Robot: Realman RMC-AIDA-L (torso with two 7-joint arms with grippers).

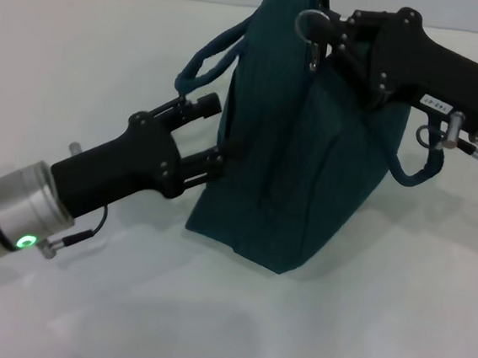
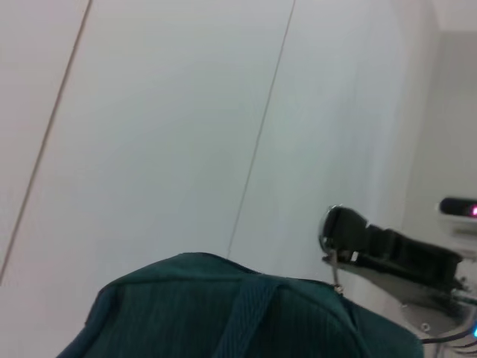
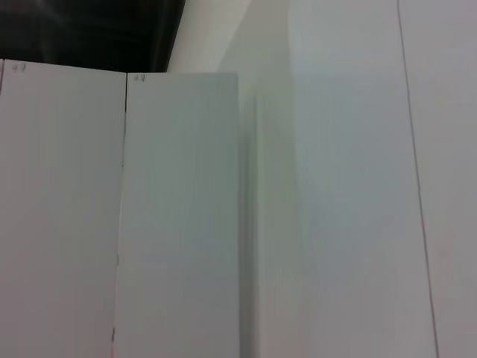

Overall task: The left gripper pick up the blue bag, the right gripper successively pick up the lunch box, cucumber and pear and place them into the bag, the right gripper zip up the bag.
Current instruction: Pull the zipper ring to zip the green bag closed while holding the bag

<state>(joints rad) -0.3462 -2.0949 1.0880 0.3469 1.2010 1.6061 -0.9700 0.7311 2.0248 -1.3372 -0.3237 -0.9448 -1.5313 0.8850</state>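
The blue bag [image 1: 309, 152] stands upright on the white table [image 1: 125, 303], and my left gripper [image 1: 214, 134] is at its left side, fingers spread, the upper by a loop handle [image 1: 204, 57] and the lower touching the fabric. My right gripper [image 1: 317, 30] is at the bag's top edge, fingers closed on the ring-pull zipper [image 1: 309, 21].

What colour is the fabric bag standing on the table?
Dark teal fabric bag, plain, no pattern; clearest in the head view.
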